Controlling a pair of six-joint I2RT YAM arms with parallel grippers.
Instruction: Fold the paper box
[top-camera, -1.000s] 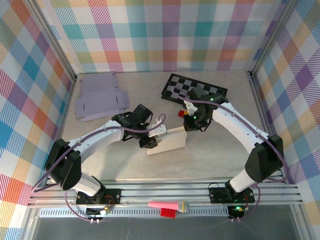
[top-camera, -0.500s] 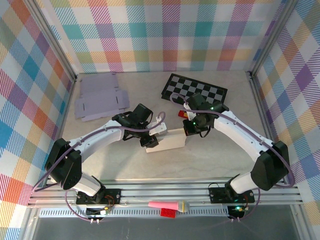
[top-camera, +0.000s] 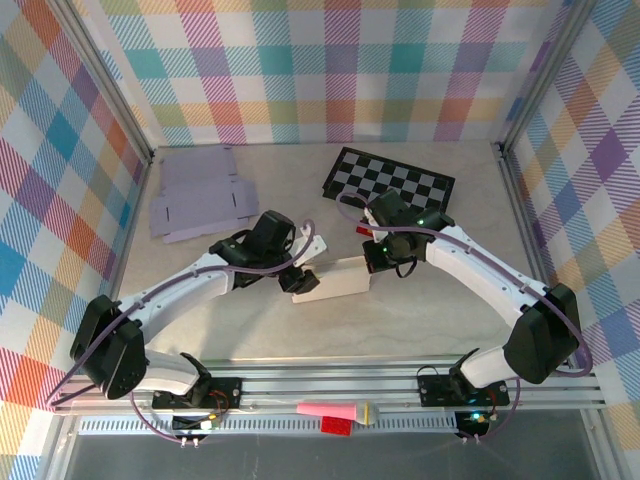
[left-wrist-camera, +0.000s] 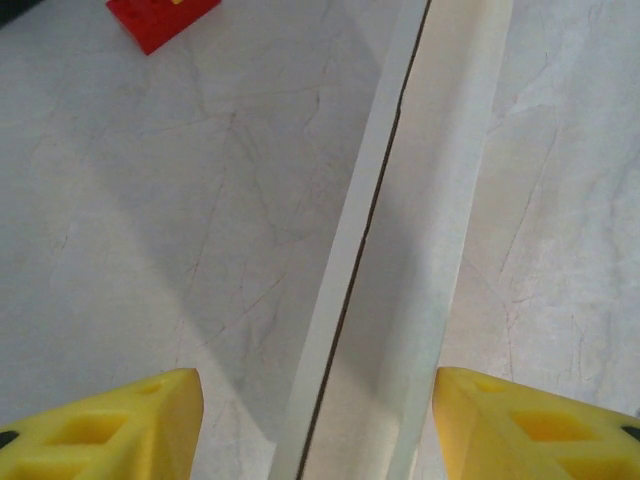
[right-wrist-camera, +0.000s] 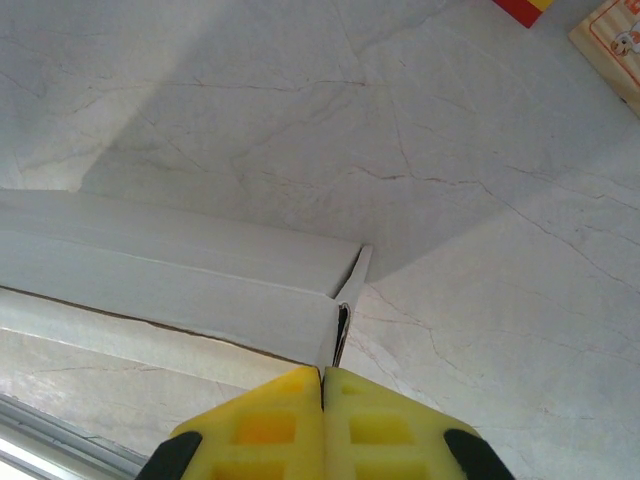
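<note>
Paper box (top-camera: 335, 280) lies mid-worktop (top-camera: 420, 320), long axis running toward the left and right edges, so your left claw (left-wrist-camera: 318, 425) hangs spread astride its left end, right claw (right-wrist-camera: 322, 385) pressed together at the right-end flap.

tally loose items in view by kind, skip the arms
white paper box: 1
flat lavender cardboard: 1 pile, sheet count can't be told
checkerboard: 1
red block: 2, one near the box, one on the front rail
pink piece on the rail: 1
beige printed piece: 1
Total: 7
</note>
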